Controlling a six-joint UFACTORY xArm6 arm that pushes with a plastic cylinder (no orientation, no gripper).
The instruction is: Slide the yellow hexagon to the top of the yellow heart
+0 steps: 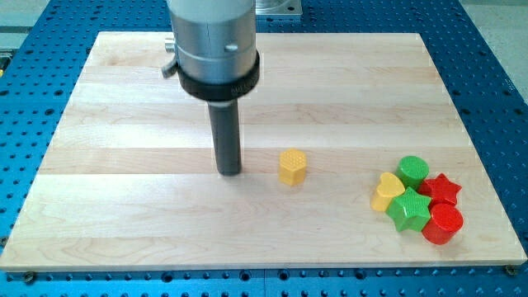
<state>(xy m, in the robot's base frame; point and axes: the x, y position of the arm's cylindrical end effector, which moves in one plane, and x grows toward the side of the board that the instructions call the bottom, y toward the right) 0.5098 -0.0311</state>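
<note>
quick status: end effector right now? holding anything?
No gripper, just the rod: my tip rests on the board, holding nothing, apart from the yellow hexagon, to its left in the view.

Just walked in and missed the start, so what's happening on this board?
The arm is pushing blocks with its rod. My tip sits to the view's left of the yellow hexagon, with a gap between them. The hexagon lies mid-board, well to the view's left of the yellow heart, not yet above it. The heart sits in a cluster with a green cylinder, green star, red star and red cylinder.
</note>
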